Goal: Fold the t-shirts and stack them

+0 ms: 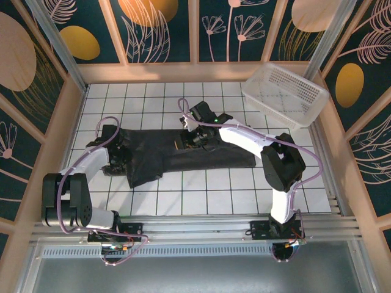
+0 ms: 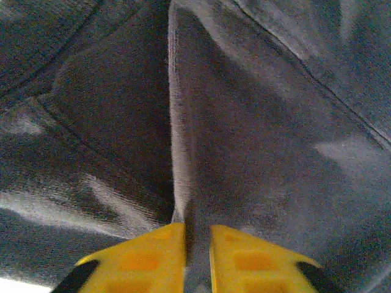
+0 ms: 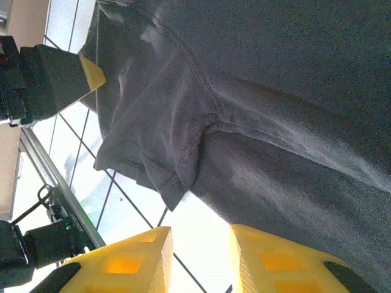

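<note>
T-shirt point(image 1: 183, 155) lies spread across the middle of the table point(image 1: 214, 189). Left gripper point(image 2: 197, 229) pinches a fabric ridge at its left end; right gripper point(image 3: 201, 235) hangs parted, empty, near the far hem. Probably the first fold: you need the right clamped on cloth before lifting.

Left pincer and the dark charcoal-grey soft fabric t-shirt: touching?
Touching. Left wrist view: the left pincer clamps a raised fold of the dark charcoal-grey fabric t-shirt between its yellow fingers.

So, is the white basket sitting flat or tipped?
Flat: the white basket sits at an angle in the far right corner, nothing inside.
</note>
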Robot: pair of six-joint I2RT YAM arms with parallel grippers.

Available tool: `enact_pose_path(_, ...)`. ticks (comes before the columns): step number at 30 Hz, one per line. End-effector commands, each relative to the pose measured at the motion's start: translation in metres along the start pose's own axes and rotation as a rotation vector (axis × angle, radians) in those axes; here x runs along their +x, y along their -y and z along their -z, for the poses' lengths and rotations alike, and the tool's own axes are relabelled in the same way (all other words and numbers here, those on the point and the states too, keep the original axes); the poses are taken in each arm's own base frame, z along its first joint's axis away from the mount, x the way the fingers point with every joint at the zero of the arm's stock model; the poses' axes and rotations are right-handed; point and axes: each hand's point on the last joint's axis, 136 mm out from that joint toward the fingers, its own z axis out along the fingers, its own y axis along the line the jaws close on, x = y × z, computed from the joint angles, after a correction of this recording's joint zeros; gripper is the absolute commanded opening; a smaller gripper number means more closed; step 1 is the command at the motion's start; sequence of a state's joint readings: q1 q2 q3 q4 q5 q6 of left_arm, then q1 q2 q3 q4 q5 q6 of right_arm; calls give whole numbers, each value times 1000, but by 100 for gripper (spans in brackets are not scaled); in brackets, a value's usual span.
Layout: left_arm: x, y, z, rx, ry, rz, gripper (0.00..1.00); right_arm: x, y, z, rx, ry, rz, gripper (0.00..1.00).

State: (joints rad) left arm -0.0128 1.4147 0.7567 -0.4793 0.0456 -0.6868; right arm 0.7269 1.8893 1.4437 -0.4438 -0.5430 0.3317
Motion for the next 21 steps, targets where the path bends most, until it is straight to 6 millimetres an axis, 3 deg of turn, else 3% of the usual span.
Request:
enact_pose_path(1, -1, 5, 4, 20, -14, -5, 7, -3, -2, 5, -14, 14, -8, 30)
enact_pose_path(3, 1, 3, 3, 11, -17, -7, 0, -3, -2, 5, -12, 13, -8, 29)
enact_pose_path(10, -9, -3, 11, -43, 20, -21, 0, -2, 1, 8, -5, 20, -14, 28)
enact_pose_path(21, -58, 7, 45, -94, 182, -4, 0, -8, 5, 12, 0, 29, -19, 27)
